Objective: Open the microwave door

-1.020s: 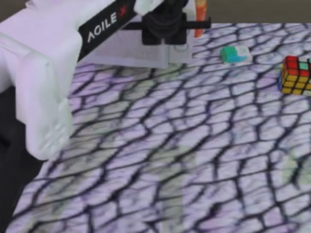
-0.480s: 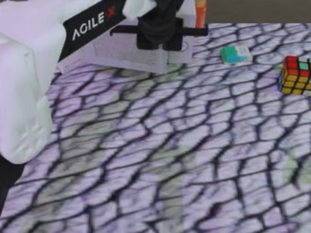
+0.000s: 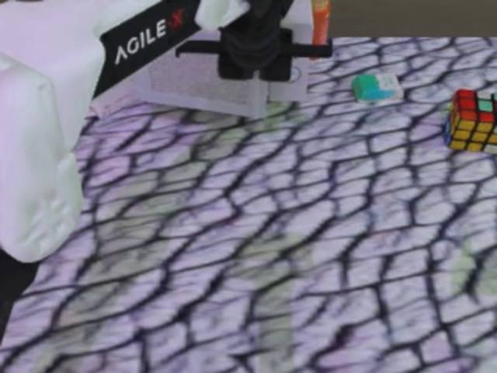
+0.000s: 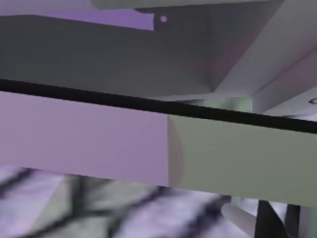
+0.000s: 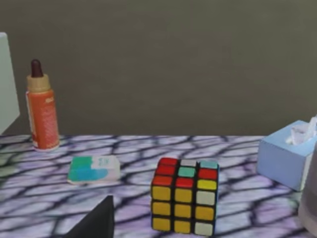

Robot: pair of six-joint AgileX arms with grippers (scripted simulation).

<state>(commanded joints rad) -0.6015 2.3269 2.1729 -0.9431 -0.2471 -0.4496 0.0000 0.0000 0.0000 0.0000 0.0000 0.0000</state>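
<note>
The white microwave (image 3: 293, 87) stands at the table's far edge, left of centre, mostly hidden under my left arm. Its door (image 3: 200, 81), a white panel with a grey speckled mesh window, is angled a little out from the front. My left gripper (image 3: 252, 61) is at the door's right edge beside the knob panel, shut on the door. The left wrist view is filled by the microwave (image 4: 223, 153) at very close range, with my left gripper's (image 4: 277, 223) dark tips in a corner. My right gripper (image 5: 96, 223) shows only as a dark wedge, far from the microwave.
An orange dropper bottle (image 3: 320, 19) stands just right of the microwave. A teal-and-white card (image 3: 377, 87) lies further right, then a colour cube (image 3: 472, 120) near the right edge. A pale blue tissue box (image 5: 285, 158) sits beyond the cube. The purple crackle-patterned table (image 3: 311, 233) stretches to the front.
Over the last second my left arm shifted left and the door's free edge swung outward with the gripper. In the last half second almost nothing moved.
</note>
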